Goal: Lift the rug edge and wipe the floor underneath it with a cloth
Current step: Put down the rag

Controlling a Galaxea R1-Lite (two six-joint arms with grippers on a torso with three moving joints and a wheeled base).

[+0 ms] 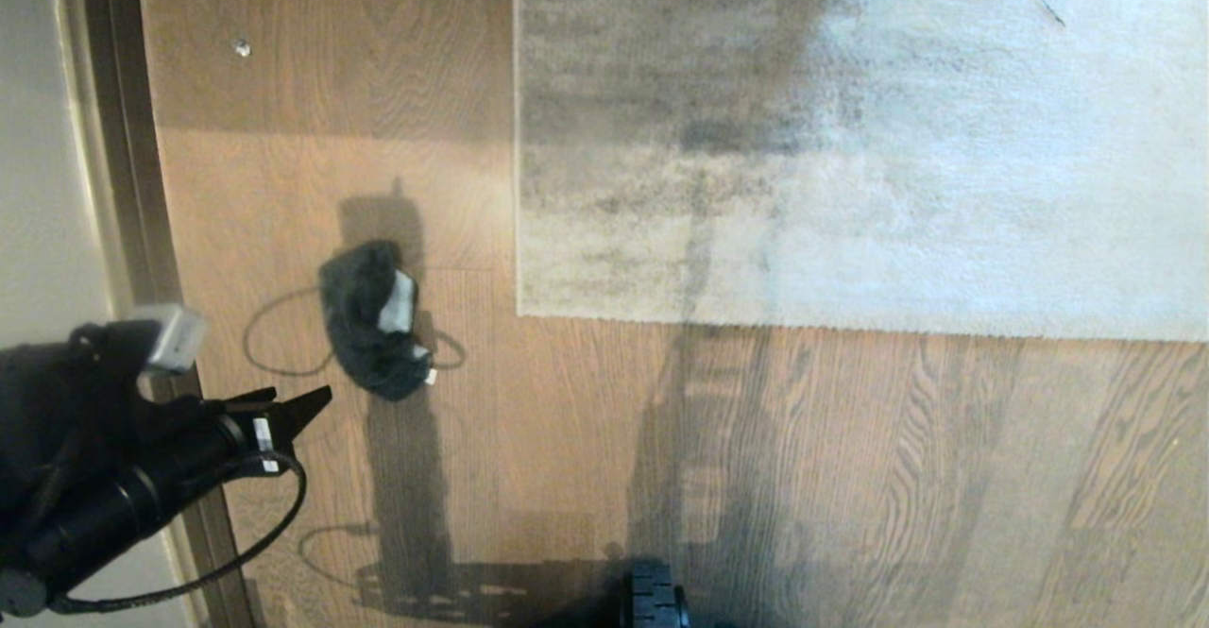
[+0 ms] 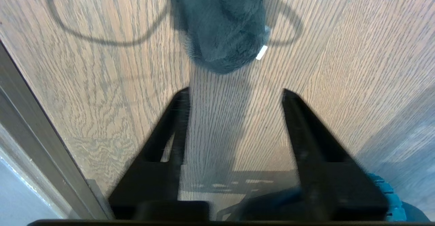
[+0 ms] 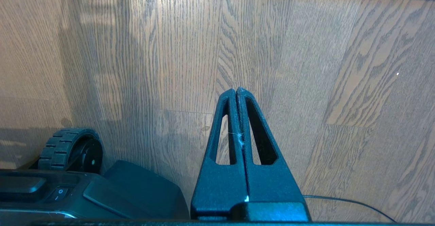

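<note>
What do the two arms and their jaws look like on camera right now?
The left arm is black, with a round tube-like forearm, small white stickers near the wrist, a silver-grey block on top and a thin black cable looping beneath. The left gripper has long, tapering matt black jaws. The right gripper has the same black wedge-shaped jaws, each with a long slot, and a thin black cable trailing behind.

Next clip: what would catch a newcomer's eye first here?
A dark fuzzy cloth lies crumpled on the wood floor, apart from the rug edge to its right. The left pincer stands open just short of the cloth, low at the head view's left. The right pincer is shut over bare floor near the robot's wheel.
</note>
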